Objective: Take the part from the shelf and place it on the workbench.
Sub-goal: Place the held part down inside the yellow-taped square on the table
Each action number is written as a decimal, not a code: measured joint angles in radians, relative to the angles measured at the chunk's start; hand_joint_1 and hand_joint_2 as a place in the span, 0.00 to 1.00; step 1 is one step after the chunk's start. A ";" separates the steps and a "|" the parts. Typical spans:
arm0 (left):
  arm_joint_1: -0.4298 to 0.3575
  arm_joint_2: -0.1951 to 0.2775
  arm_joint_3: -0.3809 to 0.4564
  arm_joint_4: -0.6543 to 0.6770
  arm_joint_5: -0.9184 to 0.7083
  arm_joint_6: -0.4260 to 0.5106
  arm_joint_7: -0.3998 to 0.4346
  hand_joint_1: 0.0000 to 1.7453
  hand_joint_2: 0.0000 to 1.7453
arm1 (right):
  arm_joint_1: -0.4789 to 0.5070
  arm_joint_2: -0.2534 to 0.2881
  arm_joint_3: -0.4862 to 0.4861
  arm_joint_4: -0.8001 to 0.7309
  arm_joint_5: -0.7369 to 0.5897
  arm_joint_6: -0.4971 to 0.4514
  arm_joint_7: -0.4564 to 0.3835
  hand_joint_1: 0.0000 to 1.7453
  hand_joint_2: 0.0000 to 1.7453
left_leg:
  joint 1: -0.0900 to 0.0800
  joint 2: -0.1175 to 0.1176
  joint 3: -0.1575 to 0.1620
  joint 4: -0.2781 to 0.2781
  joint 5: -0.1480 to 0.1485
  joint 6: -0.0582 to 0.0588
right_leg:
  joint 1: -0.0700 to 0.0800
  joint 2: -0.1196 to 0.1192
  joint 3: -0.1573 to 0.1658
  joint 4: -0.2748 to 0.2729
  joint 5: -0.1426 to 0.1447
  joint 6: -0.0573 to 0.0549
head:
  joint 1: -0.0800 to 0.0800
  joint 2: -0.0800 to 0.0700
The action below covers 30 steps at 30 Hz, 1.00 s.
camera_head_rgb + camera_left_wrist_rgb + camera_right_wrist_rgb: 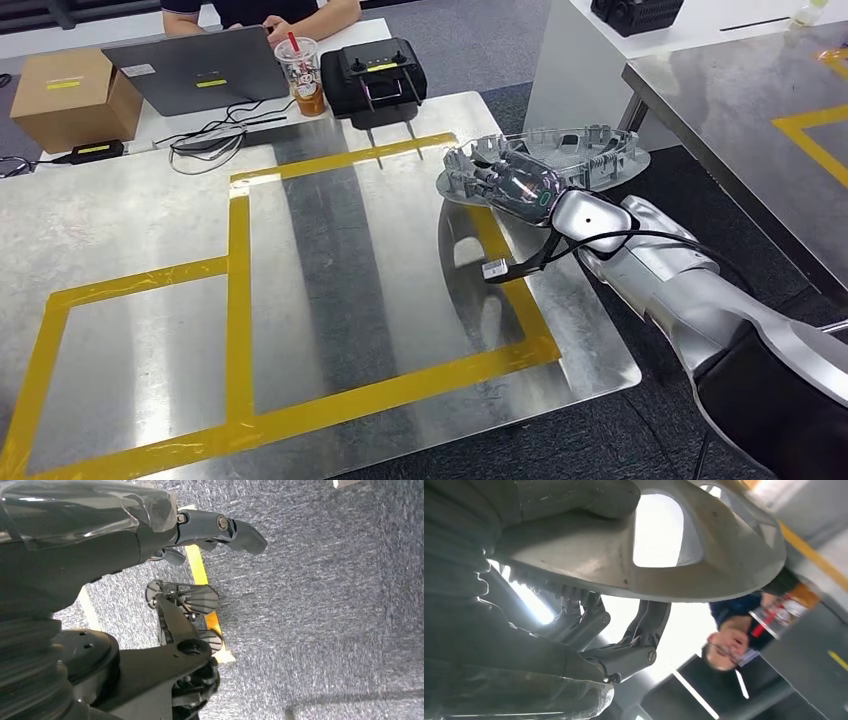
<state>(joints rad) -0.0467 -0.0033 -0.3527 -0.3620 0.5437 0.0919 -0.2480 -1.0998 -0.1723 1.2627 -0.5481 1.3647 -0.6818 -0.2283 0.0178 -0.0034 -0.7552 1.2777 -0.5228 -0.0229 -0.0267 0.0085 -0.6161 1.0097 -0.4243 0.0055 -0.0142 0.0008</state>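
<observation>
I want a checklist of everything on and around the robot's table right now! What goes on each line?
Surface: shiny metal workbench marked with yellow tape rectangles.
Job's things: grey plastic part, held over the workbench's right edge, not set down.
Clutter: cardboard box, laptop, iced drink cup, black controller on the far white desk.
Hands: right hand grips the part; left hand holds nothing, above grey carpet.
Cables: black cords by the laptop; a black cable at the right wrist.
Surroundings: a person sits behind the laptop; second taped metal table on the right.
</observation>
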 joint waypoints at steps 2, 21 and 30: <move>-0.002 0.003 -0.011 -0.001 0.002 0.003 0.000 0.00 1.00 | 0.014 -0.019 -0.016 -0.058 0.000 -0.001 -0.035 1.00 1.00 | 0.002 0.001 0.062 -0.125 0.063 0.004 | 0.000 0.003 0.001 0.000 0.000 0.001 | 0.000 0.000; -0.021 0.003 -0.084 -0.009 0.017 0.006 0.004 0.00 1.00 | 0.123 -0.046 -0.228 -0.346 -0.003 -0.008 -0.251 1.00 1.00 | -0.016 -0.004 0.126 -0.260 0.104 0.038 | 0.010 -0.004 -0.002 0.011 -0.015 0.025 | 0.002 0.000; -0.019 0.005 -0.092 -0.009 0.019 0.007 0.003 0.00 1.00 | 0.129 -0.028 -0.245 -0.361 -0.005 -0.008 -0.259 1.00 1.00 | -0.003 -0.001 -0.009 0.023 -0.013 0.000 | 0.003 -0.003 0.000 0.006 -0.008 0.000 | -0.003 0.000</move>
<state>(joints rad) -0.0658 0.0016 -0.4448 -0.3712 0.5632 0.0988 -0.2445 -0.9706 -0.2008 1.0173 -0.9090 1.3601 -0.6897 -0.4874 0.0150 -0.0040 -0.7642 1.3003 -0.5362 -0.0230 -0.0242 0.0051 -0.6156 1.0157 -0.4326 0.0055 -0.0172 0.0008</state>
